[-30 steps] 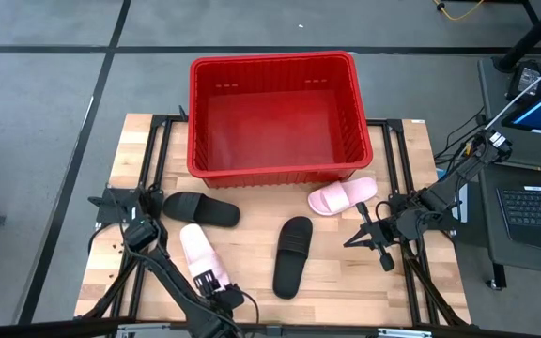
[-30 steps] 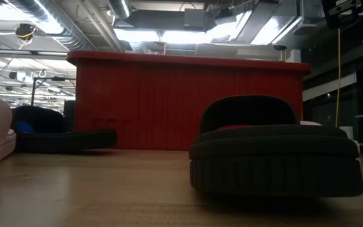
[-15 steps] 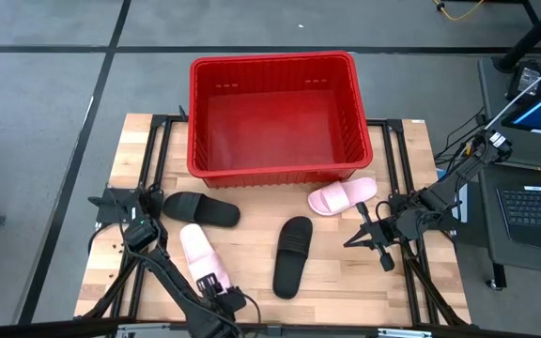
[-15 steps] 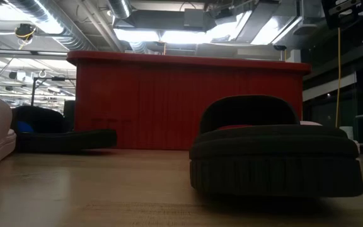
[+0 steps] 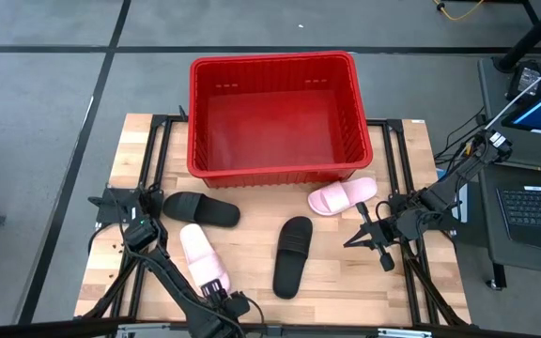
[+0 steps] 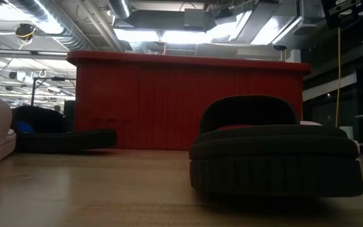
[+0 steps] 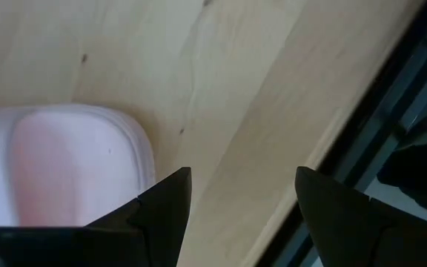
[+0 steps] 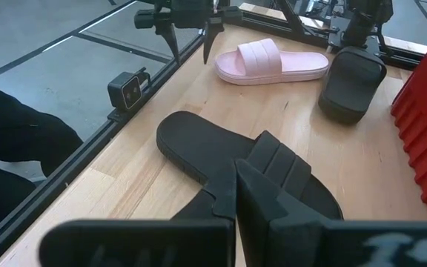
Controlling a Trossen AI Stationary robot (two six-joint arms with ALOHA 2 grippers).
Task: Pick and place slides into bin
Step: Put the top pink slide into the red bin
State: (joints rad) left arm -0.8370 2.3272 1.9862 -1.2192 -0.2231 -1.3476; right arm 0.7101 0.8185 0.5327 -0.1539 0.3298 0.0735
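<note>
Four slides lie sole-down on the wooden table. One black slide (image 5: 201,208) is at the left and another black slide (image 5: 292,255) in the middle. A pink slide (image 5: 343,196) rests by the empty red bin (image 5: 280,113). The other pink slide (image 5: 203,257) lies near the front left. My left gripper (image 5: 219,299) hangs open, pointing down over bare wood just past that slide's near end (image 7: 73,159), touching nothing. My right gripper (image 5: 357,240) is shut and holds nothing, hovering right of the middle black slide (image 8: 250,167).
The bin stands at the table's far edge and its wall (image 6: 188,104) rises behind the slides. Black frame rails (image 5: 158,160) run along the table's left and right sides. A dark gap and rail (image 7: 376,133) mark the table's near edge beside my left gripper.
My left gripper has tipped and drawn back toward the table's near edge, uncovering the near end of the front-left pink slide. It stays open. No slide has moved.
</note>
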